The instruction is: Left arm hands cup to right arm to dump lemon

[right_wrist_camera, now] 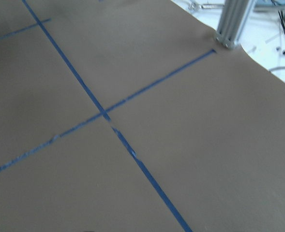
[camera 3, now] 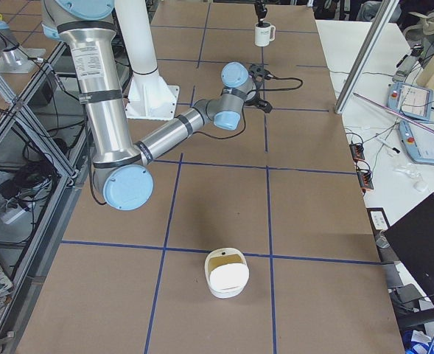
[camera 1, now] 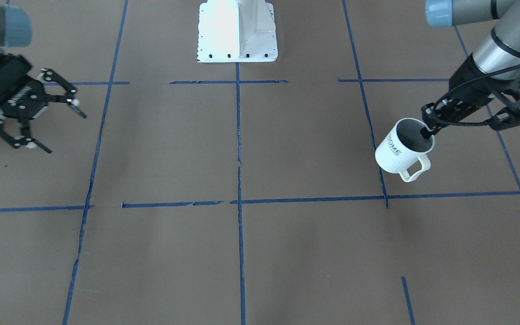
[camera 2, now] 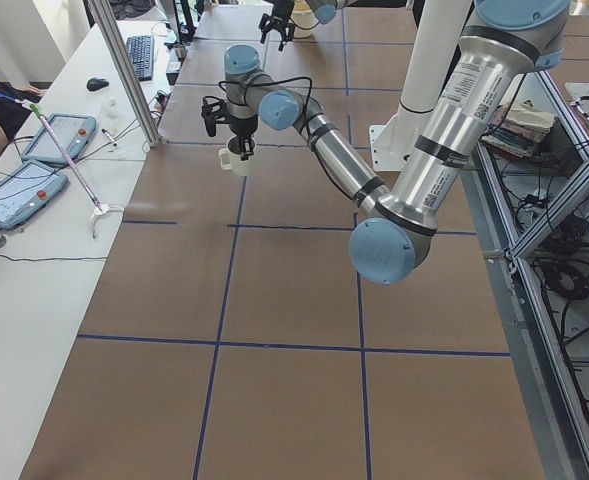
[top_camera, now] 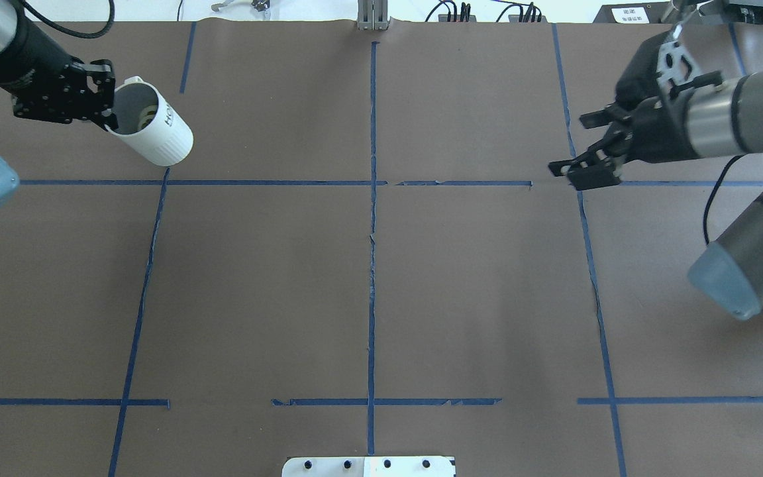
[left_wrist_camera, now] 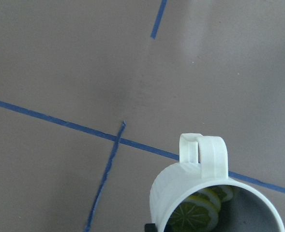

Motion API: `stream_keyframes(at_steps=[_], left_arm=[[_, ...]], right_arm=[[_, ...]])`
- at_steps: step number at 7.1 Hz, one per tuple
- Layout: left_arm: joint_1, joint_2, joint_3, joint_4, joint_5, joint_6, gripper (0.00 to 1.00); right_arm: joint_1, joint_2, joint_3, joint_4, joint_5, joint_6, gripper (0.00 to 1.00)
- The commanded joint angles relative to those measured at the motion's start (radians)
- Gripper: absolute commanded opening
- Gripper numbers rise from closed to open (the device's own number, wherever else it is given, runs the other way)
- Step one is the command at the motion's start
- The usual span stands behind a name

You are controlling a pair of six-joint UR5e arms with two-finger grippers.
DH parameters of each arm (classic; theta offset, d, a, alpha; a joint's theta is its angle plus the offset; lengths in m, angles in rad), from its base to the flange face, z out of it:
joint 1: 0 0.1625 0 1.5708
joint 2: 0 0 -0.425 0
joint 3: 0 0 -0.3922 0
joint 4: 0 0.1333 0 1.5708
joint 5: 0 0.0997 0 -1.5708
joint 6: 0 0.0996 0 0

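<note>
**While the left gripper [camera 1: 428, 131] pinches the cup [camera 1: 397, 151] by its rim, the right gripper [camera 1: 64, 132] hangs open, well apart**

Front-facing view: cup at the view's right. Left gripper clamped on the rim's far side, one finger dipping into the grey inside, the other outside the wall. Handle [camera 1: 415, 170] points away from the gripper, toward the camera. Dark lettering shows on the side. Right gripper at the view's left edge, fingers spread wide, nothing between them. Brown table [camera 1: 242, 271] crossed by blue tape lines [camera 1: 239, 149] lies between the two.

Overhead view: cup [top_camera: 159, 136] in the far left corner, rim touching the left gripper's tips, body extending past them toward the centre. Right gripper [top_camera: 570, 147] far across on the right, fingers apart.

Left side view: cup [camera 2: 236, 158] hangs directly under the left gripper. It is clear of the table.

Right side view: cup [camera 3: 264, 34] small at the far end, upright, gripper above it. White container [camera 3: 226, 273] sits on the table near the camera, well apart from both grippers.

Left wrist view: looking down into the cup [left_wrist_camera: 181, 193]. Lemon [left_wrist_camera: 195, 215] slices lie inside, low against the wall on the handle's side.

Right wrist view: table and tape only, metal post [right_wrist_camera: 234, 24] at the edge; fingers out of frame.
</note>
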Motion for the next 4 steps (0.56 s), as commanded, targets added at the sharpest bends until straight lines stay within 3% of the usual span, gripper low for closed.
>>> stream_keyframes(at_steps=[1, 2, 4], left_arm=[[0.052, -0.074, 0.000, 0.001, 0.006, -0.200, 0.00], [0.071, -0.102, 0.004, 0.001, 0.004, -0.254, 0.00], [0.131, -0.166, 0.016, 0.001, 0.004, -0.363, 0.00]], right_arm=[[-0.334, 0.155, -0.034, 0.109, -0.505, 0.038, 0.98], [-0.444, 0.195, -0.051, 0.146, -0.699, 0.037, 0.98], [-0.517, 0.258, -0.153, 0.291, -0.776, 0.032, 0.96]])
